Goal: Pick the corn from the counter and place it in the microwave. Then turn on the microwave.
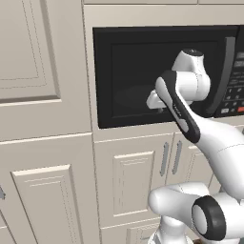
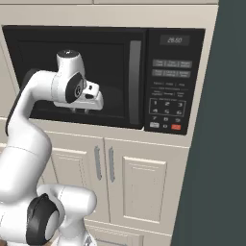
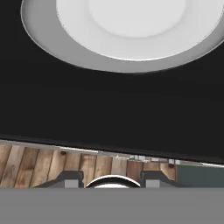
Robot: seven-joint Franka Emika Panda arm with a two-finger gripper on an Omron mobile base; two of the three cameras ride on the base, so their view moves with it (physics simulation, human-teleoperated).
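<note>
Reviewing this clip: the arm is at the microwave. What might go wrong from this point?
1. The hand hangs low over the white plate near the front edge of the microwave. Pulling back carelessly could clip that edge.
2. The red button is small and sits among close-set keys on the keypad. With the fingers apart, a press might hit a neighbouring key instead.

One microwave, one white plate inside it, two cabinet handles, one red button.

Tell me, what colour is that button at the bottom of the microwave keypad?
Red button, clearest in the right base view.
</note>
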